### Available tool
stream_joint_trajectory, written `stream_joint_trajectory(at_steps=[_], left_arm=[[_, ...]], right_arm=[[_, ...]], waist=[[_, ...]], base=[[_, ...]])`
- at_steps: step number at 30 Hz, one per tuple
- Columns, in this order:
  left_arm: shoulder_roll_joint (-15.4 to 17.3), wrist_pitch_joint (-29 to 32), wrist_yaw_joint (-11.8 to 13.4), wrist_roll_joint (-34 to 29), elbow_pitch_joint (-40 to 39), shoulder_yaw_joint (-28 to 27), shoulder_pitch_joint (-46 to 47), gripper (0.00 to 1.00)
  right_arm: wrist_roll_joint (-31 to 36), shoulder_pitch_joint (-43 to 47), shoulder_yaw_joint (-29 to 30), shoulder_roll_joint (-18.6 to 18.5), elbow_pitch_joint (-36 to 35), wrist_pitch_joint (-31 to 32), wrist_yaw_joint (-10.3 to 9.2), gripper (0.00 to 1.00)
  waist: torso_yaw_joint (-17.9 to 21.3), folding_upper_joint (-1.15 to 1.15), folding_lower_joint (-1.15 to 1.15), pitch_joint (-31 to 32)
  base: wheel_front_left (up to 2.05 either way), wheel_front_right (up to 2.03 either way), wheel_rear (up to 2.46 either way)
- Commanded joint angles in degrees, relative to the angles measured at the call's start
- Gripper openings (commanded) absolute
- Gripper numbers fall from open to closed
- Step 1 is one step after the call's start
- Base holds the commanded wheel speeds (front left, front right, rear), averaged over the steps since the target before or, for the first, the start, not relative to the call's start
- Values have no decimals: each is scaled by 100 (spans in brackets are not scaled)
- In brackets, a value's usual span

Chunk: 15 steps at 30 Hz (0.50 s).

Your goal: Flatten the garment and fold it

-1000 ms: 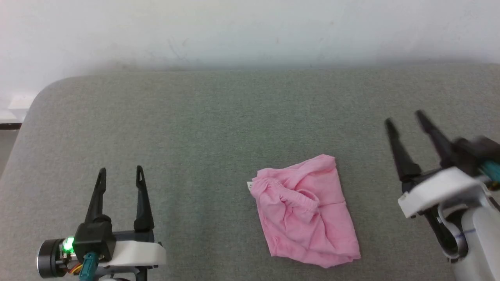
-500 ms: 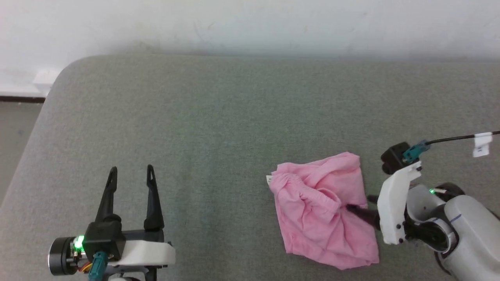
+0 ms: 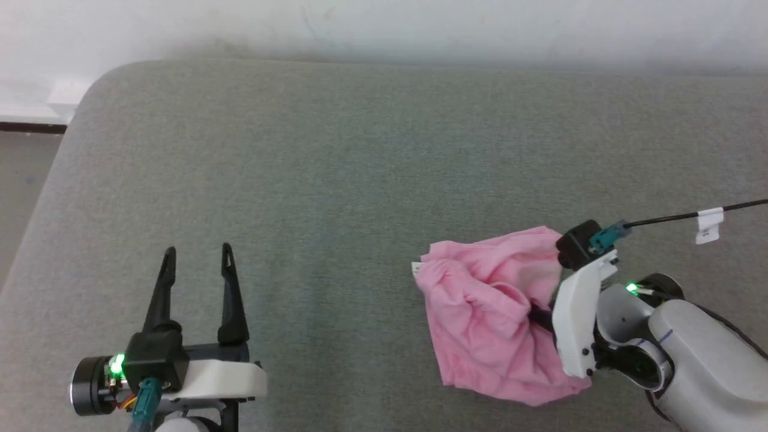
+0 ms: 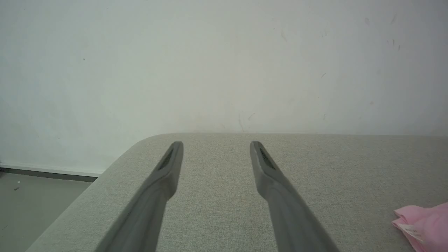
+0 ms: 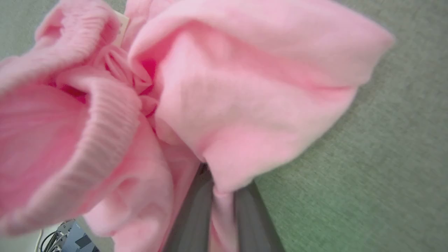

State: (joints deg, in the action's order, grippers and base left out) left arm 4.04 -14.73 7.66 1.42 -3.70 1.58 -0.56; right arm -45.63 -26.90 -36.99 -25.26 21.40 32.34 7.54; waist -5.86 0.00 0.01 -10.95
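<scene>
A broad grey upholstered surface [image 3: 336, 180] runs up to a scuffed white wall [image 3: 384, 24] at its far edge. Its far left corner is rounded and drops off to the floor [image 3: 24, 180]. Bare fabric stretches wide to the left of and beyond the garment [image 3: 480, 324], a rumpled pink heap lying right of centre toward the near side, its gathered hem bunched up.

The right gripper [image 3: 539, 316] reaches into the heap from the right, its fingers drawn narrow and pinching a fold of the pink cloth. The left gripper [image 3: 198, 249] hovers well apart at the near left, fingers spread and holding nothing.

A black cable [image 3: 666, 217] trails off to the right, carrying a white tag [image 3: 708, 223] whose marks are too small to read. A small white label [image 3: 415, 269] pokes out at the garment's left edge, its print unreadable.
</scene>
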Motion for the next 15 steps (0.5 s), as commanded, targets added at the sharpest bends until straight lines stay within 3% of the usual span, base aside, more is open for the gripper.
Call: stream_joint_trajectory(at_steps=[1,9,15], left_arm=[[13,-27,14,-52,-3,-35,-8,100],[127,-27,71,-125,-194,-166,38,100],[335,-27,161,-243,-434,-234,302,100]], right_arm=[[-59,-24,-149,28,-42,-57,-5,0],[137,-711,-574,-628,-1201,-427,-5,0],[429,-1191,-575,-1251,-1289,-611,-5,0]], waist=[[312,0,-1,55],[1503,0,-1,-314],[2351,0,-1,-963]], base=[[0,0,0],[0,0,0],[0,0,0]])
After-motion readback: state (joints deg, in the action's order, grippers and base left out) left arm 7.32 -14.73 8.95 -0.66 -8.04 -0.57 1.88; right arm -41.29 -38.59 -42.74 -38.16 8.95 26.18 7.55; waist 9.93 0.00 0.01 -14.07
